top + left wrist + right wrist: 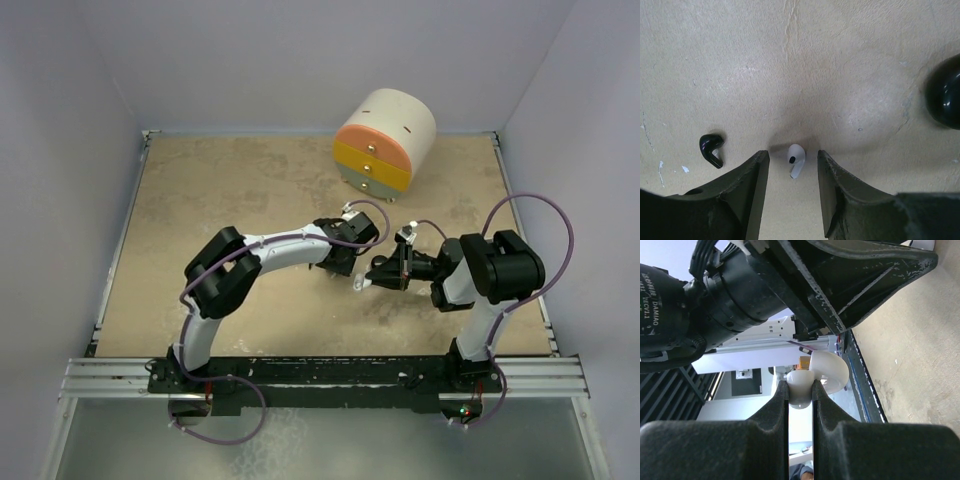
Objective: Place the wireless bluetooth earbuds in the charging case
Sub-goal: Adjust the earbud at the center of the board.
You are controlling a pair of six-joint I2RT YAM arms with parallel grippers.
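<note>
A white earbud (796,159) lies on the table between the fingertips of my open left gripper (792,156), touching neither finger. A black earbud (711,149) lies to its left, outside the fingers. A glossy black round case (945,97) shows at the right edge, partly cut off. My right gripper (800,386) is turned on its side and shut on a white charging case (801,390) with its domed lid (832,369) open. In the top view the left gripper (340,266) and right gripper (368,278) meet mid-table, with the white case (358,285) between them.
A cream-and-orange cylindrical drawer unit (385,140) stands at the back of the table, behind both grippers. The left arm's wrist (740,305) hangs close beside the right gripper's tips. Walls enclose the table on three sides.
</note>
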